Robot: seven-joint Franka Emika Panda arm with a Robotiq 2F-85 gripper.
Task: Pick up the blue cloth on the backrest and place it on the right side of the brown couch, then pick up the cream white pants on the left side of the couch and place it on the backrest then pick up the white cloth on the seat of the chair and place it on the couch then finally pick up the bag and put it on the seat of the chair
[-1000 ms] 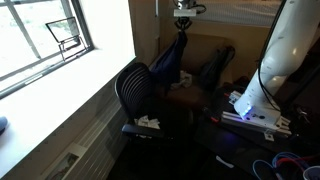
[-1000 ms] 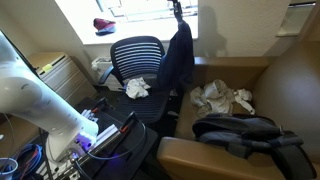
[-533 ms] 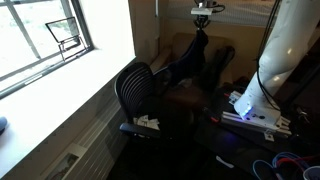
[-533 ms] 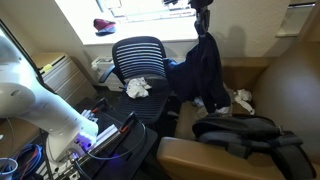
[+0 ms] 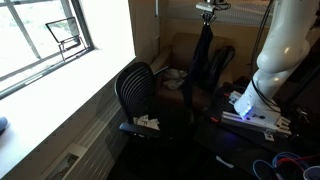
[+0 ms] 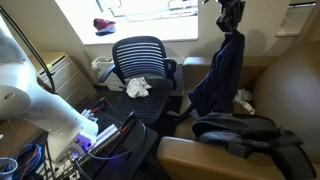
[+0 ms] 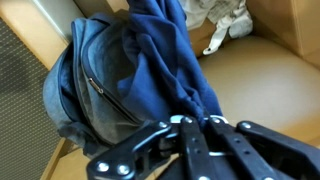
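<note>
One transfer is proceeding: the gripper (image 6: 231,13) is clamping the blue cloth (image 6: 219,76) over the brown couch (image 6: 295,95); pants (image 6: 243,100), white cloth (image 6: 137,87), bag (image 6: 240,130) are waiting.

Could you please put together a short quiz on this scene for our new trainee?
1. True or false: the hand is shut on the limp navy-blue cloth, which hangs above the tan-brown upholstered couch.
2. Fill in: the bulky dark soft bag lies on the ____.
3. What lies on the seat of the black mesh-backed office chair? A) the bag B) a crumpled white cloth C) nothing

Key: 1 true; 2 couch; 3 B.
</note>
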